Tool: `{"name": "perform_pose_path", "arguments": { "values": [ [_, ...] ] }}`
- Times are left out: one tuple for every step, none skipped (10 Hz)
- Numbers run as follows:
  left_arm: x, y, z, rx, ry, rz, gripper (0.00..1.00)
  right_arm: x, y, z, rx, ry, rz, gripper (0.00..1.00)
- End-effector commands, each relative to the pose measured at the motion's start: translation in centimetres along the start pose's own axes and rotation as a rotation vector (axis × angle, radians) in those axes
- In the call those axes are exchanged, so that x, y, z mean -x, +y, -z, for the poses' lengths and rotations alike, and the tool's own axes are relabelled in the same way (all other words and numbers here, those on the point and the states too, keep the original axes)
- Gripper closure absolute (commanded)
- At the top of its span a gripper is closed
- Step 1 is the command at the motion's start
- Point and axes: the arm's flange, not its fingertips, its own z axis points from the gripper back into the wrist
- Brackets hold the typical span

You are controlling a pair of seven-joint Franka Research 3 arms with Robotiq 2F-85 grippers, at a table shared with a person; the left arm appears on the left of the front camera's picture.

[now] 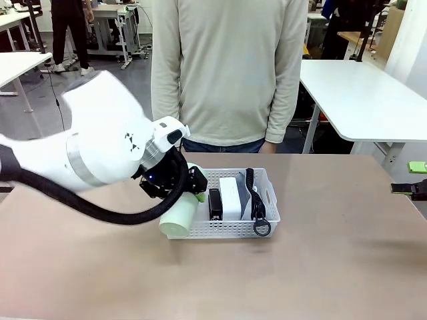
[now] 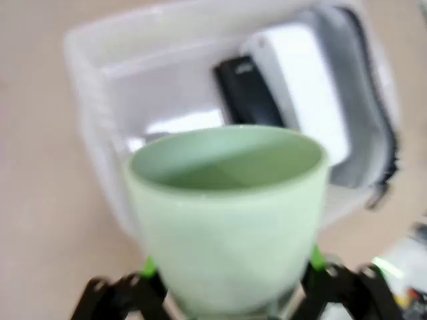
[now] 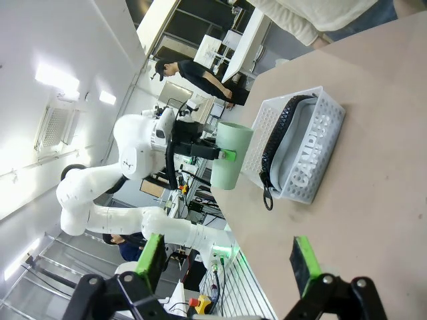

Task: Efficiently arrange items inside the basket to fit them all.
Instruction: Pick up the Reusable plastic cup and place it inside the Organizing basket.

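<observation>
My left gripper [image 1: 195, 192] is shut on the pale green cup [image 1: 179, 219], holding it tilted at the left end of the white basket [image 1: 269, 198]. In the left wrist view the cup [image 2: 227, 213] sits between green pads [image 2: 150, 269], with the basket [image 2: 100, 80] behind it. Inside the basket stand the black stapler [image 1: 215, 203], the white clock [image 1: 229, 197] and the grey pouch [image 1: 248, 195], its black strap [image 1: 260, 225] hanging over the front rim. My right gripper [image 1: 408, 178] is open at the table's right edge. It looks at the "CAMPUS" pouch [image 3: 308, 157] and the cup [image 3: 230, 163] from afar.
A person in a cream sweater [image 1: 227, 67] stands at the table's far edge, just behind the basket. Bare tabletop [image 1: 333, 267] lies in front and to the right of the basket. White tables [image 1: 360, 93] stand farther back.
</observation>
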Motion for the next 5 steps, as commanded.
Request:
{"name": "perform_pose_path", "arguments": {
  "values": [
    [-6.1,-8.3,-7.6,-0.037,0.064,-0.049,0.13,0.5,0.2,-0.1,-0.005,0.011,-0.019,0.0],
    [-7.2,-8.5,-9.0,-0.002,0.027,-0.051,0.13,0.5,0.2,-0.1,-0.005,0.011,-0.019,0.0],
    [-7.6,-8.5,-9.6,0.033,0.024,-0.048,0.13,0.5,0.2,-0.1,-0.005,0.011,-0.019,0.0],
    [-7.7,-8.3,-9.4,0.026,0.036,-0.066,0.13,0.5,0.2,-0.1,-0.005,0.011,-0.019,0.0],
    [-7.9,-7.9,-8.8,0.008,0.069,-0.091,0.13,0.5,0.2,-0.1,-0.005,0.011,-0.019,0.0]
  ]
}}
